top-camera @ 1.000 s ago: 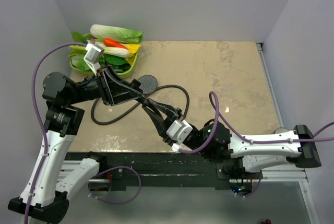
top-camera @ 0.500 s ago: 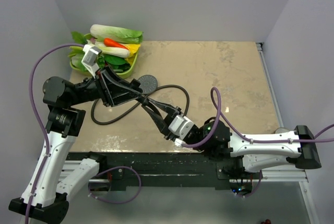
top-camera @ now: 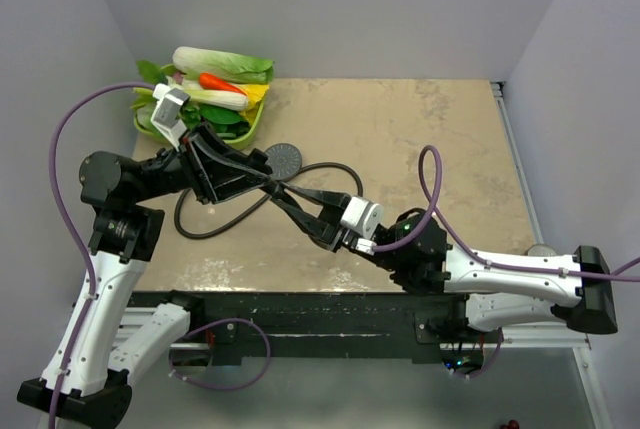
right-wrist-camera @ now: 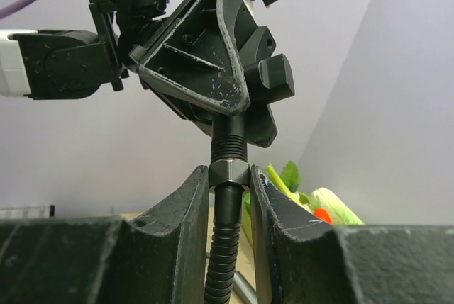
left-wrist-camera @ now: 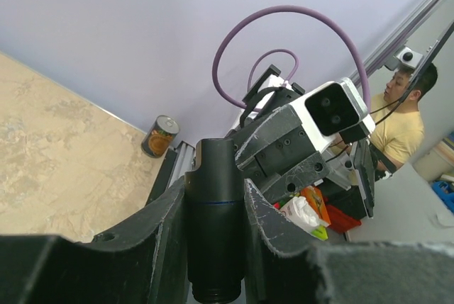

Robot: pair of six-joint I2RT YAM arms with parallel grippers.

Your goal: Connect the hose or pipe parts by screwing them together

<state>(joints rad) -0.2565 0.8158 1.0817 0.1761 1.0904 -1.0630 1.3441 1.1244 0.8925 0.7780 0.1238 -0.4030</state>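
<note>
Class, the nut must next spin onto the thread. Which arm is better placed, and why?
Right, probably. The right pincer grips the hexagonal end nut of the ribbed dark hose directly beneath the threaded end of the short black connector, which the left pincer only clamps.

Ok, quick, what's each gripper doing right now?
Left gripper: shut on the short black connector.
Right gripper: shut on the end nut of the thin dark flexible hose.

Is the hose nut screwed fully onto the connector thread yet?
Not fully: the nut sits at the tip of the thread, ridges bare above. Whether it has caught, cannot tell.
</note>
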